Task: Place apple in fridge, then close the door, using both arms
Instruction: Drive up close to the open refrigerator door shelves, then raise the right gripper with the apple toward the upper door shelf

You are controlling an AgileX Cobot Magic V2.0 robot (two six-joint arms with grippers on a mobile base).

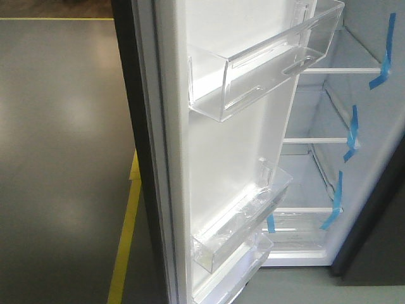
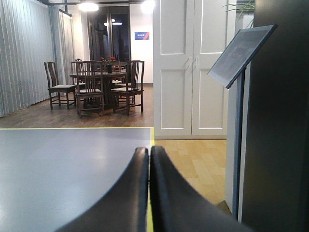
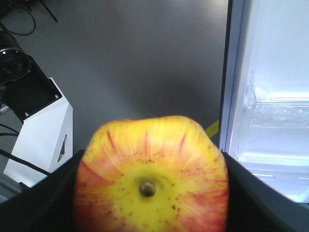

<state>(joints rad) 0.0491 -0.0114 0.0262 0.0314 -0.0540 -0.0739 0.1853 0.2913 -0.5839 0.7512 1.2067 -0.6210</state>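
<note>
Pinching the apple (image 3: 150, 179) outside the open fridge (image 1: 316, 177), the right fingers (image 3: 263, 208) could lose it if they clip a door bin (image 1: 266, 63); left fingers (image 2: 130, 193) are pressed together.

The fridge (image 1: 310, 104) stands on a grey floor (image 1: 63, 158) marked with a yellow line (image 1: 124, 247).

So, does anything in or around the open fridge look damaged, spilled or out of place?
Only the blue tape strips stand out: they are stuck across the right ends of the shelves in the fridge, which is unusual. The bins on the door look intact, and nothing is spilled or broken.
</note>
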